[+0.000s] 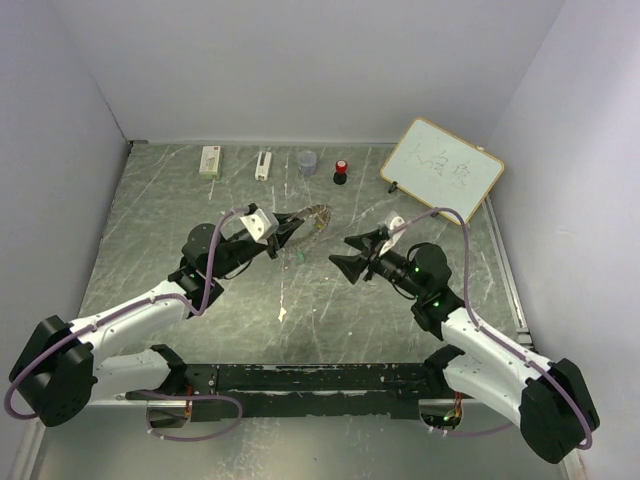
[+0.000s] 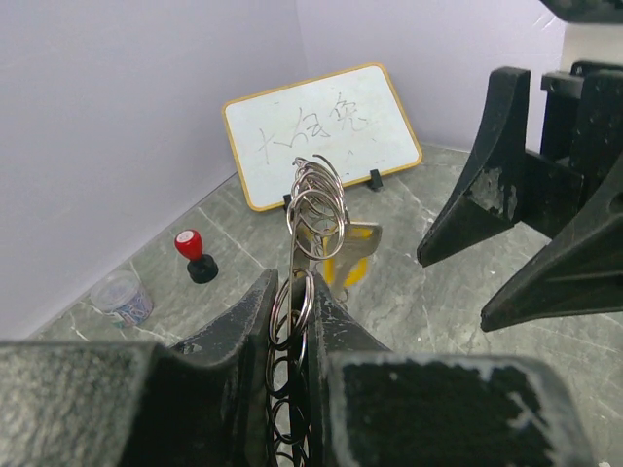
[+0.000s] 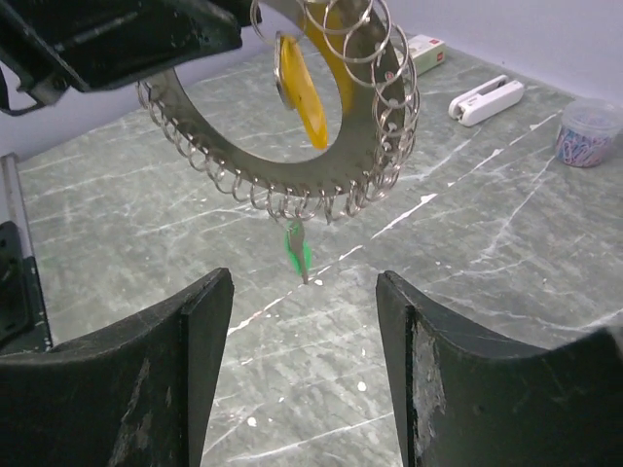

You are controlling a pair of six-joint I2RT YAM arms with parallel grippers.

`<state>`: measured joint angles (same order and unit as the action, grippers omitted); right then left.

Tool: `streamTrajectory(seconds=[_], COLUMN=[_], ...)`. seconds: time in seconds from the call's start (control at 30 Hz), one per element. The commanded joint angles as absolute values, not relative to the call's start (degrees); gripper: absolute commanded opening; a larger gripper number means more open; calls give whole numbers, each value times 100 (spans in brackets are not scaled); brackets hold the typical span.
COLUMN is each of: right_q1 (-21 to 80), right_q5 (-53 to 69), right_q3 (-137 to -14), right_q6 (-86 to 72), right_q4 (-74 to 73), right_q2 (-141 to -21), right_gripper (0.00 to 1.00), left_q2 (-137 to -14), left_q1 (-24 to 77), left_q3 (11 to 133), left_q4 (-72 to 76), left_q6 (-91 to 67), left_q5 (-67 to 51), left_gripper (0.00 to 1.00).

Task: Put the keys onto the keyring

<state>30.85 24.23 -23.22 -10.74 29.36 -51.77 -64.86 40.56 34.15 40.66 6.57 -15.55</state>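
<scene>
My left gripper (image 1: 290, 230) sits on the left side of the keyring (image 3: 229, 151), its jaws pressed together on the rim. It holds the ring up off the table on edge, and in the left wrist view the rim runs straight up out of the slot between the fingers.

Inside the keyring's hoop hangs the yellow-orange key (image 3: 297, 97), tilted, with its top near the upper rim. Under the lowest part of the rim hangs the green key (image 3: 297, 255), long axis vertical, tip down and off the table. Both look to me as if they are hooked on one of the small loops, though I cannot see the joins clearly.

To the right of the keyring is my right gripper (image 1: 338, 253), near it but not touching. Its fingers are spread wide and hold nothing. In its own wrist view the green key lies straight ahead, in line with the gap between the fingers and just past their tips, with the keyring's open face turned toward me. I judge the right arm the one free to reach either key, and its approach would run straight forward toward the lowest part of the rim.
</scene>
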Motion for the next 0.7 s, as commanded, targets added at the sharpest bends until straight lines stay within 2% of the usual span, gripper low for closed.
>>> streamTrajectory(seconds=[0.0,0.07,0.1,0.13,0.2,0.27,0.33,0.37,0.43,0.67], right_q1=[3139,3209,3216,3223,3226,3237,3243,3243,3252,3297], right_q5=[2278,2152,2250,2428,2703,3035,3203,3117,2674,2114], right_q3=[-1950,-1937,-1998,-2051,-2204,-2261,-2278,-2302,-2273,-1612], right_q6=[-817,-849,-826,-759,-714,-658,-689,-784,-1174,-1476], right_q4=[4604,4752,4739,4730,4620,4728,4921,4953,5069,6403], right_q2=[-5190,-5332,-5402,-5465,-5546,-5611,-5661,-5668,-5675,-5521], right_gripper=[58,36,34,36,49,57,58,62,98,100], left_q2=[-6345,-6340,-6341,-6342,-6343,-6319,-6292,-6281,-6254,-6199], left_q1=[4036,4039,4040,4045,4052,4052,4045,4047,4049,4059], left_q3=[3714,3726,3720,3718,3709,3709,3696,3704,3721,3786], left_q4=[4201,4189,4203,4214,4231,4219,4225,4210,4168,4126], left_q6=[516,486,464,444,415,407,398,396,388,220], left_q5=[-1483,-1496,-1498,-1508,-1510,-1492,-1469,-1460,-1453,-1392], left_gripper=[7,7,7,7,7,7,7,7,7,7])
